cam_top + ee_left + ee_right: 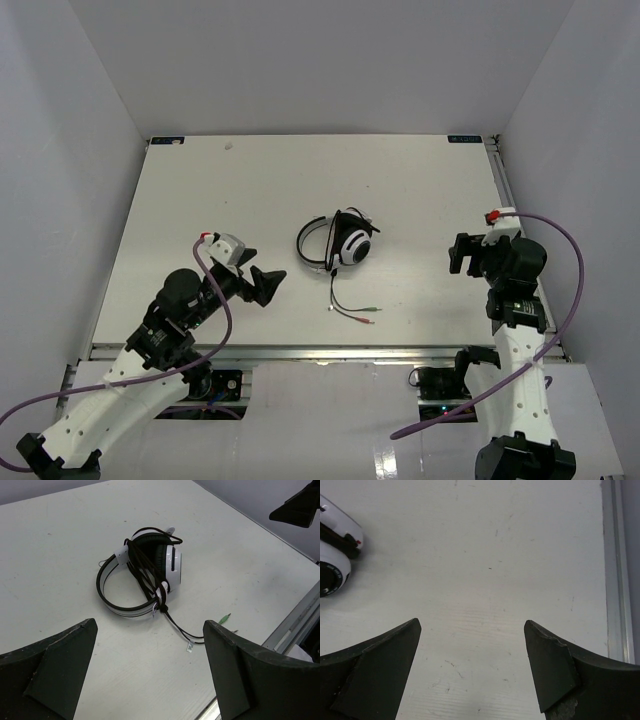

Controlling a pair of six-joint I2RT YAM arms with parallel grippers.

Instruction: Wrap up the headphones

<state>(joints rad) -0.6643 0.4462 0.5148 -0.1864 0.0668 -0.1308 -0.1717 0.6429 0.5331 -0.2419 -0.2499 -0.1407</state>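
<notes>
While I watch from the overhead camera, the white table (300, 180) fills most of the view, with pale walls on three sides. Both arms reach in from the near edge. My left arm (150, 350) stretches diagonally toward the centre, and my right arm (515, 320) stands up along the right side. A thick purple cable (572, 262) loops out beside the right arm.

My left gripper (268, 284) has its jaws spread wide with nothing between them. It sits to the left of the headphones (340, 243) and is not touching them. My right gripper (456, 255) is likewise wide open and empty, well apart from the headset on the right side. Its wrist camera catches only the curved white edge of an ear cup (332, 555) at the far left of its view.

The headphones lie on the table near its middle, between the two grippers. The black-and-white headband (107, 587) lies flat and the white ear cups are stacked at one end. The thin black cable (145, 575) is wound in several turns across the ear pad and around the headband. A short loose tail runs off toward the near edge, carrying a small white tag (190, 647). It ends in small plugs (368, 312) resting on the table surface.
</notes>
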